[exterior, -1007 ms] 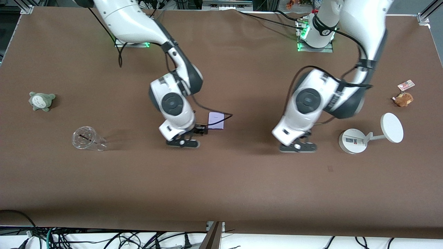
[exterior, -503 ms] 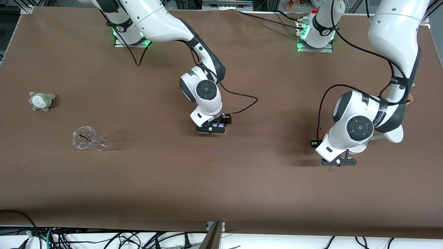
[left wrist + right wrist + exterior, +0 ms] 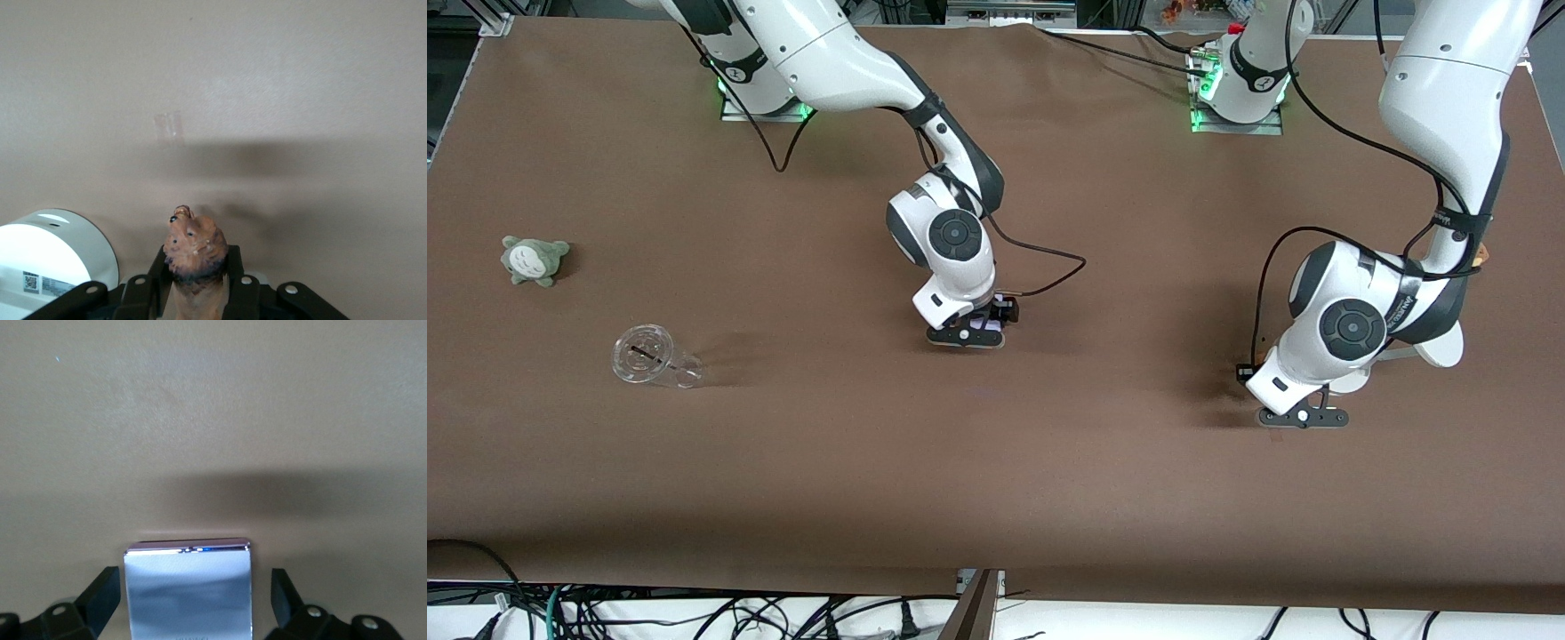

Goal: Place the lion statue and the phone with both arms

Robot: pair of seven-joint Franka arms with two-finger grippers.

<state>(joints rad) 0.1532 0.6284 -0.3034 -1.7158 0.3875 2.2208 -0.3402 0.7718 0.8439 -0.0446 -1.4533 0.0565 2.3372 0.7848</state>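
Observation:
In the left wrist view my left gripper (image 3: 197, 259) is shut on the lion statue (image 3: 195, 247), a narrow orange-brown figurine with a darker mane, head pointing away from the wrist. In the front view this gripper (image 3: 1303, 418) is low over the brown cloth beside the white stand, and the statue is hidden under it. My right gripper (image 3: 193, 581) is open, with one finger on each side of the pale-lavender phone (image 3: 188, 587) and a gap at both sides. In the front view it (image 3: 965, 336) is low over the middle of the table, and only a sliver of the phone (image 3: 987, 322) shows.
The white stand (image 3: 1442, 345) shows partly past the left arm, and its round base (image 3: 57, 247) lies close to the left gripper. A clear cup (image 3: 654, 357) on its side and a grey-green plush (image 3: 535, 260) lie toward the right arm's end.
My right gripper moved over the phone and came down around it. My left gripper swung toward the left arm's end, to beside the white stand, and sank a little.

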